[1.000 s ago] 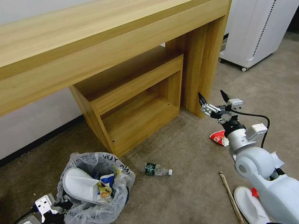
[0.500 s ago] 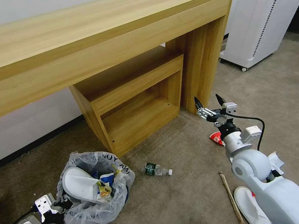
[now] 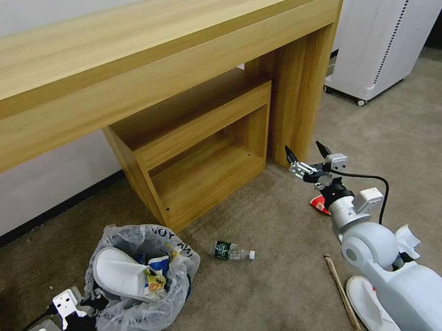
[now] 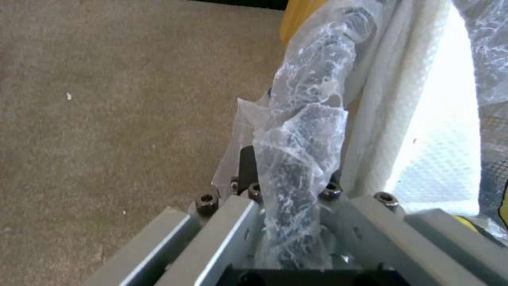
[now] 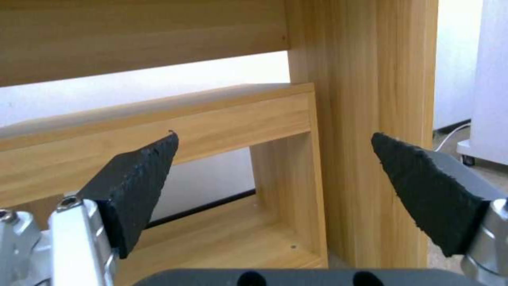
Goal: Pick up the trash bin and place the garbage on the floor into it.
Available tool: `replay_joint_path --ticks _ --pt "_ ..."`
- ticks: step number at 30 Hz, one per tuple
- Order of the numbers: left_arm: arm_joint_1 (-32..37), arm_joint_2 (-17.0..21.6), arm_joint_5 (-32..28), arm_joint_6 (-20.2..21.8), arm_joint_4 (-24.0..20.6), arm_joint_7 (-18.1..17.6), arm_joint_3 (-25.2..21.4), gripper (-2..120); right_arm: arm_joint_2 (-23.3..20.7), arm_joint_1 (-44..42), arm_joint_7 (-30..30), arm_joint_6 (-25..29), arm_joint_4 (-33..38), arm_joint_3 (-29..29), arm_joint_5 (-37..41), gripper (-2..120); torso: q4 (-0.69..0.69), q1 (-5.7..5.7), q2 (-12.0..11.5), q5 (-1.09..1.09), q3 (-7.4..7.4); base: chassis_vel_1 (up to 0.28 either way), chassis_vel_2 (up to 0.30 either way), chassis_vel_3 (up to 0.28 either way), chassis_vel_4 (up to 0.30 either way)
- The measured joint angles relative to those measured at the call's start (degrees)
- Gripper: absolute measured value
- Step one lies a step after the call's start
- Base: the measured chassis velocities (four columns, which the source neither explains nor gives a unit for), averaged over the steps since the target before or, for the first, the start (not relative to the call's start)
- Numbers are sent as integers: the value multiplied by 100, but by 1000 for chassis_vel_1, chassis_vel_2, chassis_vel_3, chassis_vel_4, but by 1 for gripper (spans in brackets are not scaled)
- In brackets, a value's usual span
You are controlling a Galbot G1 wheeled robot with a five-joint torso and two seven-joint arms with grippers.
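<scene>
plastic-lined trash bin (image 3: 141, 302) in left tool (image 3: 90, 305)

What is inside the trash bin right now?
The trash bin, its rim gripped by the left gripper, holds a white slipper on top, beside blue-white and yellowish scraps. Whatever lies beneath them is covered by the litter and the wrinkled liner.

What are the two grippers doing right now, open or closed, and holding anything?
Left gripper: closed on the bagged rim of the trash bin.
Right gripper: jaws open, empty, raised above the floor near the desk leg.
</scene>
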Motion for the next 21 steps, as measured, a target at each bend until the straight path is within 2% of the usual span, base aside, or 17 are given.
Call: replay_joint_path --ticks 17,20,21 --pt "11 -71 79 -35 7 24 20 0 -105 -1 8 128 -64 -226 -46 100 0 0 0 0 1 -52 49 48 -52" --pt "4 -72 89 -35 7 25 23 0 -286 -74 136 -333 -5 -566 -1 100 0 0 0 -1 1 0 0 0 0" --pt "4 -72 89 -35 7 25 23 0 -286 -74 136 -333 -5 -566 -1 100 0 0 0 -1 1 0 0 0 0"
